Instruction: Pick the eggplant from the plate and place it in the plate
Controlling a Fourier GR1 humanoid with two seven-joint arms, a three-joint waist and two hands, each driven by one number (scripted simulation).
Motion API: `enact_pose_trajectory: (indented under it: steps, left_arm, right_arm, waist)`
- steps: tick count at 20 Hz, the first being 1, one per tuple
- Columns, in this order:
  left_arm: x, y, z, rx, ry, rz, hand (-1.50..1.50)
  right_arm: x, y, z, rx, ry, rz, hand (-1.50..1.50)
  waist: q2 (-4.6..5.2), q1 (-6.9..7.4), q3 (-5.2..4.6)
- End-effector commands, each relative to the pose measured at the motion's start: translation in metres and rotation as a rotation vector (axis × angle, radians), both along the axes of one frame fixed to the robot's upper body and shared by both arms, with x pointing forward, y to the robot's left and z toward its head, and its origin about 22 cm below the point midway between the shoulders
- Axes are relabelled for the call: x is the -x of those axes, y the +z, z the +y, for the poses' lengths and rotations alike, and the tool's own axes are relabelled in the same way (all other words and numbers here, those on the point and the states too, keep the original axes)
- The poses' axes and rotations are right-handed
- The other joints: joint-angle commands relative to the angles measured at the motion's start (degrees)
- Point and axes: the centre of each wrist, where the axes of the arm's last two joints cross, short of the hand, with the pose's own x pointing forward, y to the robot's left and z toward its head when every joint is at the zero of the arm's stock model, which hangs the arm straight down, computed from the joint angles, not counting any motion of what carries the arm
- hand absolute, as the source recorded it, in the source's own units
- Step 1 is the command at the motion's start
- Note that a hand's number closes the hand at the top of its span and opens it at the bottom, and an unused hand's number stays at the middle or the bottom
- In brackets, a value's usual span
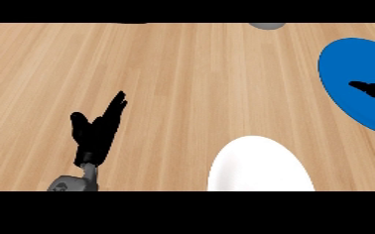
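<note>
as only a dark tip (362, 87) shows on the blue plate (338, 72), counter's (183, 79) right edge, i cannot tell my right hand's state; left hand (95, 134) rests open front-left; grasp comes next.

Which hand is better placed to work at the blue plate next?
Probably right. The blue plate sits at the view's right edge and the white plate lower right; the left hand rests open at far left. The dark shape on the blue plate is too cut off to identify.
</note>
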Motion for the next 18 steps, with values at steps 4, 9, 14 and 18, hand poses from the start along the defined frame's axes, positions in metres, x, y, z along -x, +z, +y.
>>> enact_pose_trajectory:
  steps: [4, 9, 14, 18]
  left_arm:
    - [0.001, -0.003, 0.001, 0.005, 0.022, 0.06, 0.0]
    - [0.011, -0.015, 0.003, 0.002, 0.031, 0.067, 0.0]
    - [0.021, -0.019, 0.007, 0.001, 0.032, 0.077, 0.0]
    - [0.027, -0.021, 0.012, 0.011, 0.032, 0.088, 0.0]
  right_arm:
    - [0.021, 0.022, -0.038, -0.191, -0.034, -0.07, -1.5]
    - [0.055, 0.017, -0.067, -0.275, 0.088, -0.03, -1.5]
    - [0.085, 0.016, -0.088, -0.296, 0.21, 0.021, -1.5]
    - [0.1, 0.014, -0.096, -0.271, 0.226, 0.042, -1.5]
  waist:
    - [-0.01, -1.03, -0.38]
    - [0.04, -1.72, -0.31]
    - [-0.29, -1.89, -0.32]
    - [-0.29, -1.57, -0.21]
